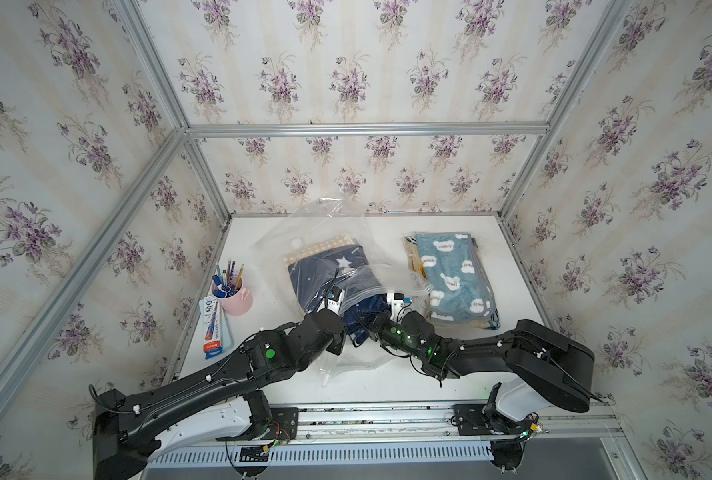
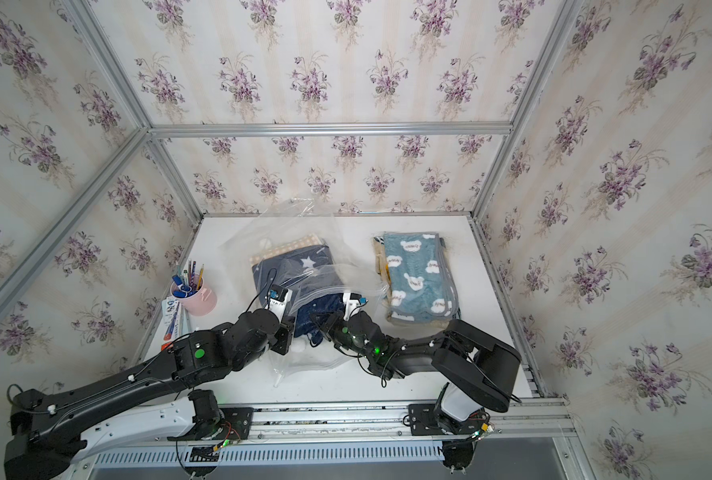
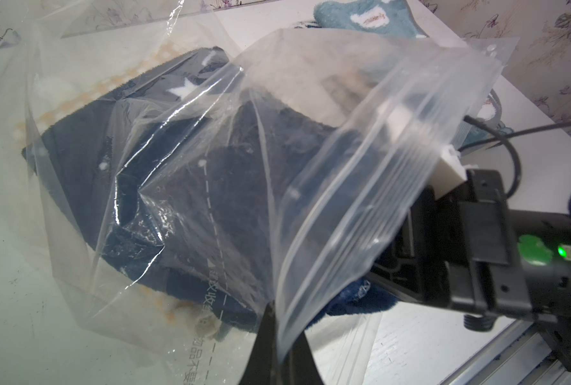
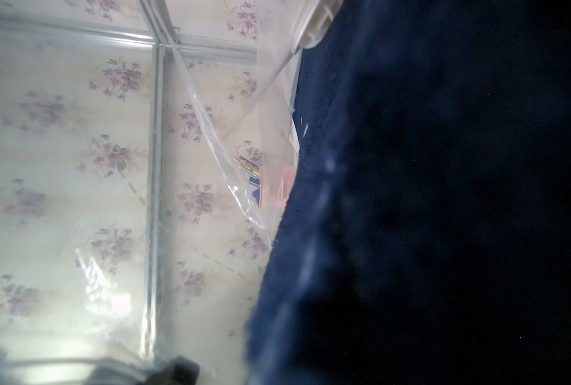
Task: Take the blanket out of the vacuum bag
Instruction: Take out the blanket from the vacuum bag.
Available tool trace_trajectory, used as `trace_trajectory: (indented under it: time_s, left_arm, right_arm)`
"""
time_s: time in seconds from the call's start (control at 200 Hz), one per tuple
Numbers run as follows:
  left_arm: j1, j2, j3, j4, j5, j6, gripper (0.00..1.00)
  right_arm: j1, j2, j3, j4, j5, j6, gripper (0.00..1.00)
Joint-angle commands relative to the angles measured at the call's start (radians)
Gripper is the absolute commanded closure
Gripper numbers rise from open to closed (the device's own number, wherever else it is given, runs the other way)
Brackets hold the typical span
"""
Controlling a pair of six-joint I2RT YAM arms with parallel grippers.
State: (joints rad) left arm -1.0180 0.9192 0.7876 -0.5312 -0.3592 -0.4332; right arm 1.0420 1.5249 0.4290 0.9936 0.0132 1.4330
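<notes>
Blanket (image 1: pixel 333 266), navy starred plush, lies in both top views inside the crinkly clear bag (image 1: pixel 317 226) on the table (image 1: pixel 387 374); right gripper (image 1: pixel 369 322) clamps its corner. Left wrist view: left gripper (image 3: pixel 282 320) pinches the ribbed zip edge. Right wrist view: fuzzy navy pile.

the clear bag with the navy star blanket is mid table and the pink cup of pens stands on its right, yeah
Not quite: the pink cup of pens stands on the left of the clear bag, not its right. Both top views show it. The rest holds: the bag with the navy star blanket is mid table.
</notes>
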Motion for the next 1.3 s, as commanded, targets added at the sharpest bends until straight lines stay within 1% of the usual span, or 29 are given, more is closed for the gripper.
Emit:
trace_trajectory:
  time_s: [0.0,0.085,0.385,0.519,0.899,1.104,1.294]
  left_arm:
    - [0.001,-0.010,-0.004,0.028,-0.024,-0.020,0.94]
    - [0.001,-0.010,-0.007,0.028,-0.029,-0.029,0.94]
    - [0.002,0.013,0.008,0.023,-0.046,-0.041,0.93]
    - [0.001,0.038,0.016,0.028,-0.055,-0.053,0.93]
    - [0.001,0.067,0.008,0.048,-0.062,-0.080,0.94]
    - [0.001,0.064,-0.008,0.056,-0.073,-0.101,0.94]
    - [0.002,0.070,-0.007,0.056,-0.081,-0.115,0.93]
  right_arm:
    - [0.012,-0.052,-0.049,0.027,0.067,-0.063,1.00]
    - [0.013,-0.104,-0.087,0.035,0.074,-0.090,1.00]
    - [0.029,-0.360,-0.099,-0.180,0.127,-0.201,1.00]
    - [0.029,-0.442,-0.091,-0.246,0.119,-0.227,1.00]
    - [0.051,-0.571,-0.076,-0.307,0.080,-0.256,1.00]
    - [0.053,-0.645,0.009,-0.417,0.077,-0.318,1.00]
    - [0.053,-0.657,0.101,-0.456,0.050,-0.367,1.00]
